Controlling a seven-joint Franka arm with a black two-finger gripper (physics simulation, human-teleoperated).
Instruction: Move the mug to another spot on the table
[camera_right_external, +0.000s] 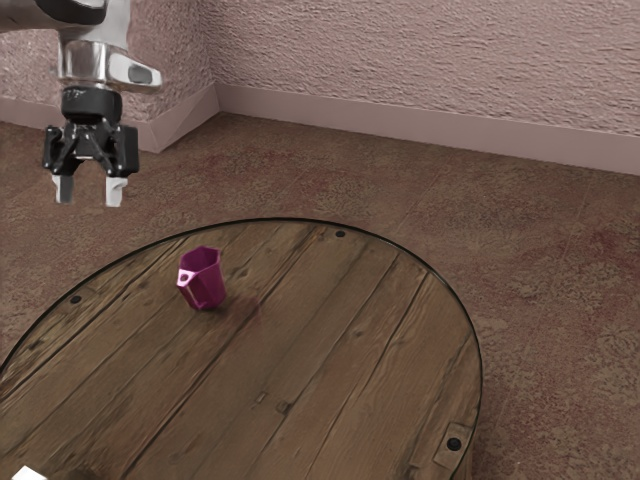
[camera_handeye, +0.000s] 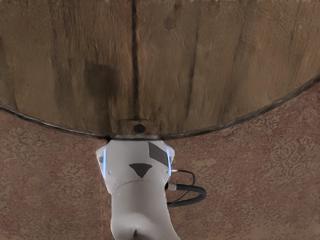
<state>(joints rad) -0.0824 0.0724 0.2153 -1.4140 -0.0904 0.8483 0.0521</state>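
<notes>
Soft even light, faint shadow beside mug (camera_right_external: 200, 277), darker shadow patch on table (camera_handeye: 225, 60)

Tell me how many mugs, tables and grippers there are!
Magenta mug: 1
Round wooden table: 1
Black gripper: 1
Total: 3

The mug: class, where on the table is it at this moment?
In the exterior view, the pink mug sits on the round wooden table, toward the view's left near the far rim. It is below and right of the raised, open gripper.
</notes>
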